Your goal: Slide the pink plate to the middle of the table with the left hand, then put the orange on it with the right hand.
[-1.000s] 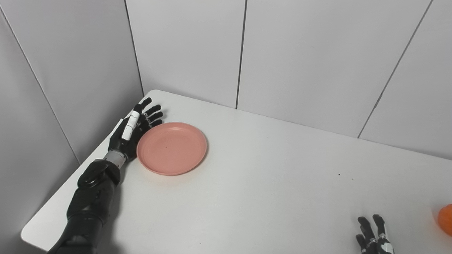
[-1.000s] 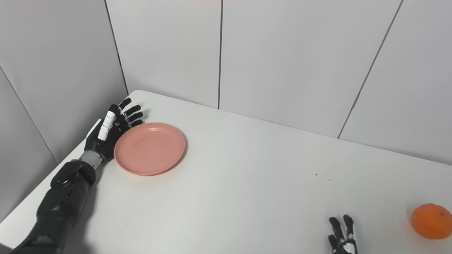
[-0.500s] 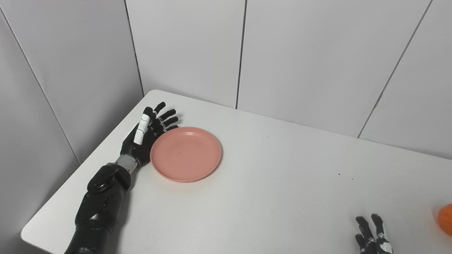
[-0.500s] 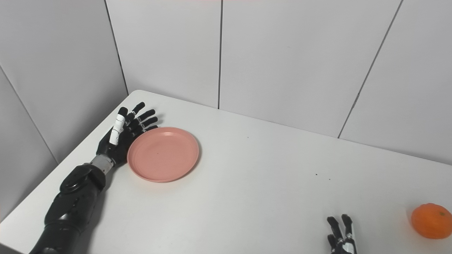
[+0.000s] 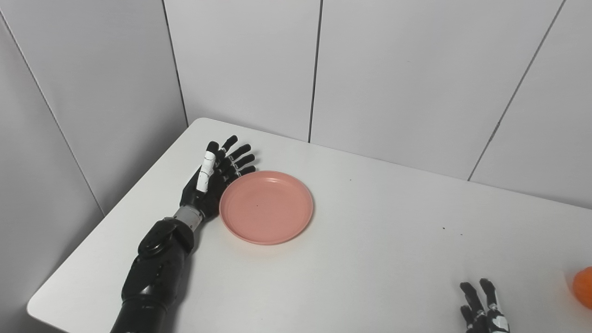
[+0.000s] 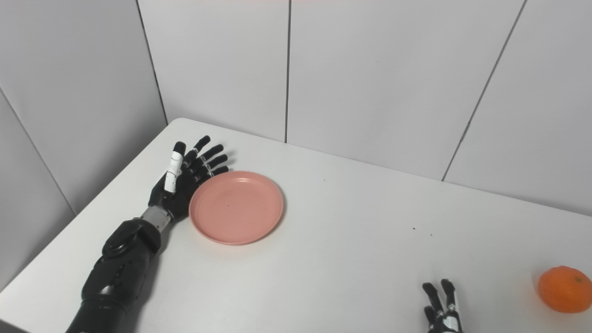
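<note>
Plate (image 5: 266, 206), pink, has moved away from table (image 5: 351, 259) corner toward the middle, approx. halfway. Left hand (image 5: 210, 182), fingers spread flat, pushes its rim. Right hand (image 6: 439, 307) spread, idle; orange (image 6: 564, 289) near table's right edge, w/o contact.

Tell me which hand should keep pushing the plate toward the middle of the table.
Left. The left hand lies open against the pink plate, on its left rim. The right hand sits far off, at the near edge by the orange.
</note>
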Robot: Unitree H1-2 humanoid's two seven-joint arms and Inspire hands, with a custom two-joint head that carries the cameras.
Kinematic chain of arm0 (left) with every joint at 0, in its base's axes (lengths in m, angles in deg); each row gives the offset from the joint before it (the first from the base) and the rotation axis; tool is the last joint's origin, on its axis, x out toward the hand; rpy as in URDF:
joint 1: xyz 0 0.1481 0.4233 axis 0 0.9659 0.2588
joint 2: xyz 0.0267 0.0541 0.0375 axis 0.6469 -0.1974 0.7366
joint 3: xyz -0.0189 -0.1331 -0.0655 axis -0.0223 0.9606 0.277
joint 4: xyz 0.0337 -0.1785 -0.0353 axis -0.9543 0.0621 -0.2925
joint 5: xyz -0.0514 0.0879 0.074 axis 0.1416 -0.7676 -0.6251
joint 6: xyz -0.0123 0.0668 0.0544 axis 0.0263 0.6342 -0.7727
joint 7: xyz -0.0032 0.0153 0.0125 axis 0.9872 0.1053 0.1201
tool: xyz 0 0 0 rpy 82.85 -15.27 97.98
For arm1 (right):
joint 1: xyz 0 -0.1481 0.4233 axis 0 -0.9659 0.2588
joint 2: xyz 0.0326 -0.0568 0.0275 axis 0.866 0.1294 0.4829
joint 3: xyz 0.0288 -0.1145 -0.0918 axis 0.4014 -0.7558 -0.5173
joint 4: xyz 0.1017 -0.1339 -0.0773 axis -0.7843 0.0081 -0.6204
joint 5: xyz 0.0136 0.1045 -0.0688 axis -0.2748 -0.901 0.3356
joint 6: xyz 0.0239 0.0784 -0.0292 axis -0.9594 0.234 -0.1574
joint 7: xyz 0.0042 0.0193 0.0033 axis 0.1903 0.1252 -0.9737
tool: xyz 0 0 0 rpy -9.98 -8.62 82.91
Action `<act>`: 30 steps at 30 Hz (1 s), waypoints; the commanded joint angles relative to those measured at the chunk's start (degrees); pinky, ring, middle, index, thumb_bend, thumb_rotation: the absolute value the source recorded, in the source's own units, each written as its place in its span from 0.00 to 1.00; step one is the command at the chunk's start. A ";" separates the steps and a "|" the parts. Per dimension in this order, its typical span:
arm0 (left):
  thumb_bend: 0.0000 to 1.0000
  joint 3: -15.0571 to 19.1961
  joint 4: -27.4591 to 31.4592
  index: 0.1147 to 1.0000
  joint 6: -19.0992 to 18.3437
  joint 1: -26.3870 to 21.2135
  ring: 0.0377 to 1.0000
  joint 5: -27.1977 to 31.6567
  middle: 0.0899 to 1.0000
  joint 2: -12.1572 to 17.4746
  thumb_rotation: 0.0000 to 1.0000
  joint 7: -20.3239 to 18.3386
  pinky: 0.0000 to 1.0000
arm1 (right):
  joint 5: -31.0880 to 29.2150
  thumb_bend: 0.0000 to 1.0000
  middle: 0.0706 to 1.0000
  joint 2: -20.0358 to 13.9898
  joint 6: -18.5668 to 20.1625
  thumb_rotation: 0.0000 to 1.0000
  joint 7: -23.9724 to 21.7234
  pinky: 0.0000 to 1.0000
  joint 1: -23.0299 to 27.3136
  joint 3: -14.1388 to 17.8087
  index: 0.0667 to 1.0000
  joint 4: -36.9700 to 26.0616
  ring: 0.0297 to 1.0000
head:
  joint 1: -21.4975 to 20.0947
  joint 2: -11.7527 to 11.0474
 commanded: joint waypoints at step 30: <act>0.87 -6.13 4.98 0.96 -5.58 2.92 0.86 -3.45 0.85 -7.11 0.75 6.15 0.84 | 2.07 0.79 0.88 -1.80 2.61 1.00 -0.07 1.00 -8.76 -3.17 0.93 -2.71 0.95 | -4.87 3.02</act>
